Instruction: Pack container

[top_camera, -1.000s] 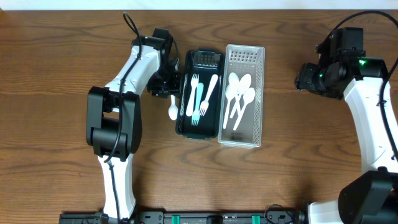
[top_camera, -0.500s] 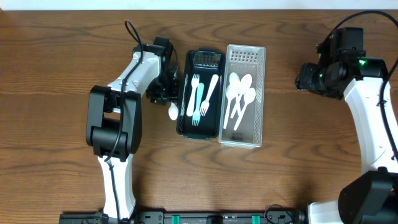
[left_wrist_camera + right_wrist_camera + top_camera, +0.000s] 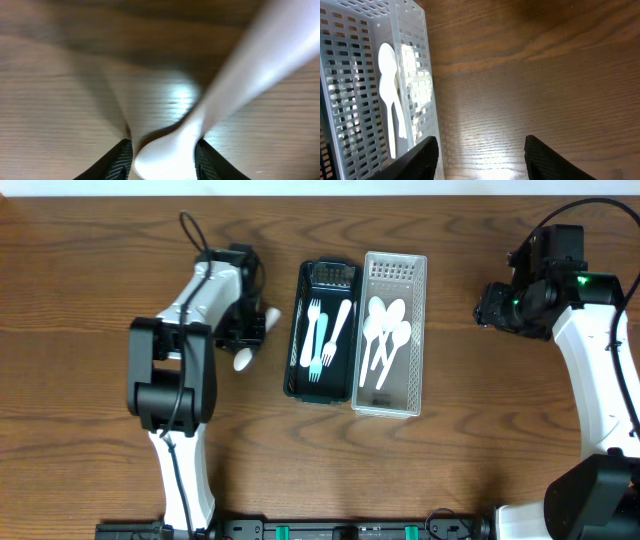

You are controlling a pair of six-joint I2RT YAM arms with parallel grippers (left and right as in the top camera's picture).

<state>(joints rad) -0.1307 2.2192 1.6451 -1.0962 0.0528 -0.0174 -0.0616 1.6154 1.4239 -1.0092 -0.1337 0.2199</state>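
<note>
My left gripper (image 3: 250,330) is part open around a white plastic spoon (image 3: 243,359), whose bowl sticks out below the jaws in the overhead view. In the left wrist view the spoon (image 3: 220,100) fills the space between the fingers (image 3: 162,160), above bare wood. The dark tray (image 3: 322,387) holds white and teal forks (image 3: 318,340). The clear perforated bin (image 3: 392,402) holds several white spoons (image 3: 383,330). My right gripper (image 3: 490,305) is open and empty, right of the bin; the bin (image 3: 350,75) and a spoon in it (image 3: 390,95) show in the right wrist view, left of the fingers (image 3: 482,155).
Brown wooden table (image 3: 480,430) all round. The two containers stand side by side in the upper middle. The left arm's body (image 3: 165,380) lies left of the dark tray.
My left gripper has moved left, away from the dark tray's left edge, carrying the white spoon with it. The right arm has not moved.
</note>
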